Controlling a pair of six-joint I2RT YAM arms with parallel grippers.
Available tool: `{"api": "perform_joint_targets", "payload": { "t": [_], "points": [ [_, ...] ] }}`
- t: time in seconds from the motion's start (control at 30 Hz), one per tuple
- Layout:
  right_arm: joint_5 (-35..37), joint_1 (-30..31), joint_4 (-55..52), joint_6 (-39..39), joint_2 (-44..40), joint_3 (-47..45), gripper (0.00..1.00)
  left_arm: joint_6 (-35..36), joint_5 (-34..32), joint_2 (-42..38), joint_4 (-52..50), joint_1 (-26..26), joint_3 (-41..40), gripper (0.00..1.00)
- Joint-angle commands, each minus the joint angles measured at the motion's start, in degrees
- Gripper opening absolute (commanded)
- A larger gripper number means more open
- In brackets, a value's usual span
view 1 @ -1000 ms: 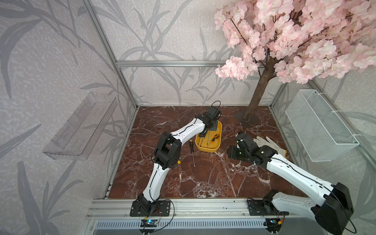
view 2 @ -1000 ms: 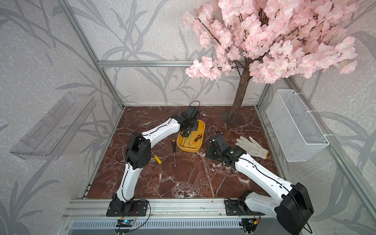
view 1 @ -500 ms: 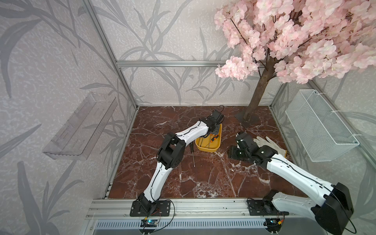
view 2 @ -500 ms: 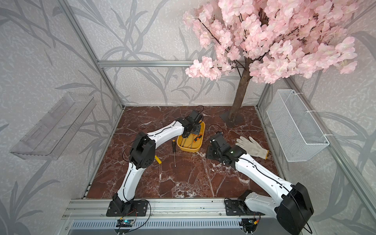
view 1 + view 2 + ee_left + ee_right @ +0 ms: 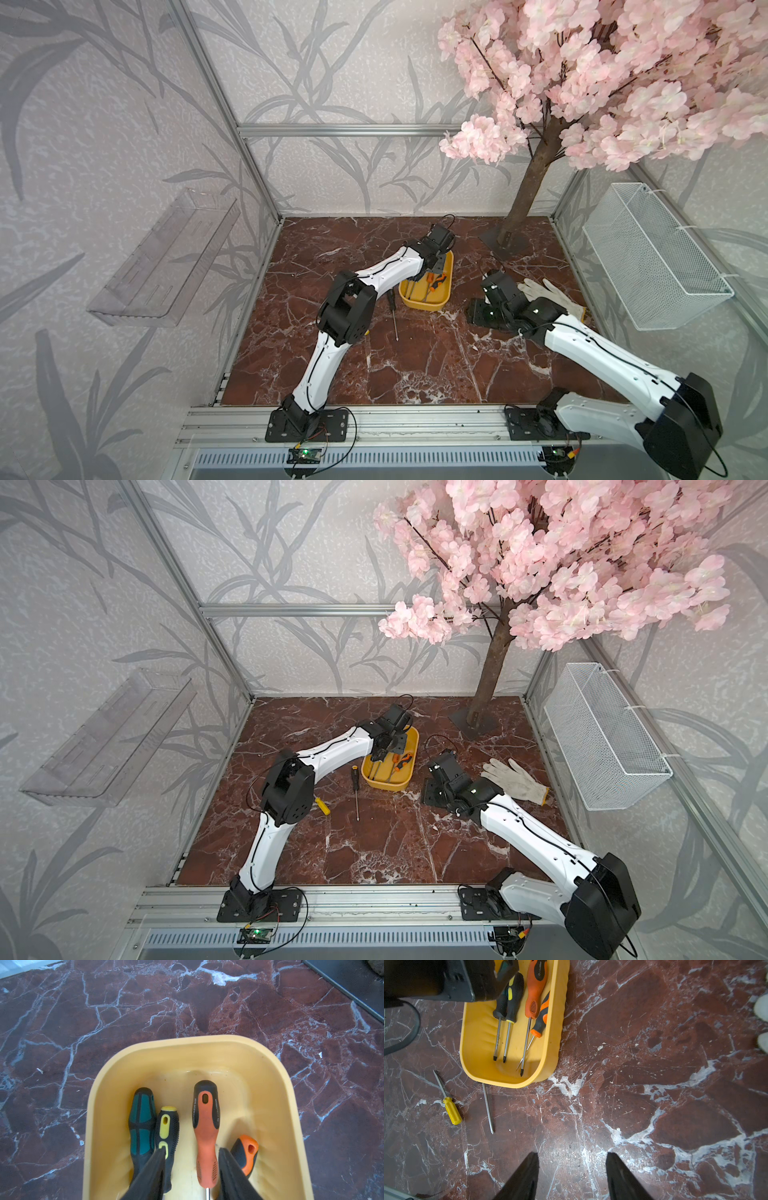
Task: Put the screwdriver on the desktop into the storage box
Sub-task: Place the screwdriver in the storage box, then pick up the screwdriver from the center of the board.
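Orange-and-black screwdriver [image 5: 204,1126] in yellow storage box [image 5: 197,1041], seemingly loose between parted left pincer [image 5: 192,1149].

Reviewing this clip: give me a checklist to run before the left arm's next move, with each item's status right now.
1. The left gripper is not clamping the orange screwdriver: ok, the jaws stand apart with the handle lying between them.
2. Four screwdrivers lie inside the storage box: ok.
3. The desktop is free of screwdrivers: not ok, the yellow screwdriver and the long screwdriver lie on it.
4. The long screwdriver is clear of the box wall: cannot tell, it lies close beside it.
5. The right gripper is empty and out of the way: ok, it is open over bare desktop.
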Motion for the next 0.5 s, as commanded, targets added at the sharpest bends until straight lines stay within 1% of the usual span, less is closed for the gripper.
{"api": "perform_joint_targets", "payload": {
  "t": [0.0,0.07,0.17,0.23,0.27,0.33,0.37,0.47],
  "points": [
    [0.84,-0.2,-0.56,0.31,-0.51,-0.35,0.56,-0.91,-1.67,-5.03,0.18,-0.04,-1.23,0.46],
    [0.87,-0.24,-0.59,0.36,-0.52,-0.26,0.56,-1.97,-2.2,-6.74,-0.44,0.08,-1.94,0.5],
    [0.54,-0.19,-0.37,0.36,-0.11,-0.17,0.56,-3.4,-1.83,-11.01,0.71,0.72,-5.87,0.51],
    [0.02,-0.24,0.01,0.35,0.42,0.08,0.57,-4.86,-1.32,-14.45,2.21,1.28,-9.68,0.56],
    [-0.41,-0.2,0.23,0.14,0.74,0.24,0.59,-5.79,-1.03,-15.8,2.8,1.63,-11.41,0.58],
    [-1.46,-0.19,1.18,-1.12,1.38,0.85,0.62,-7.5,0.14,-18.68,3.76,2.24,-15.35,0.59],
    [-1.75,-0.19,1.5,-1.56,1.61,1.19,0.62,-8.17,0.28,-19.78,4.21,2.47,-17.04,0.62],
    [-1.83,-0.16,1.79,-2.34,2.78,2.86,0.64,-10.38,0.49,-23.89,5.38,3.12,-22.42,0.65]
  ]
}}
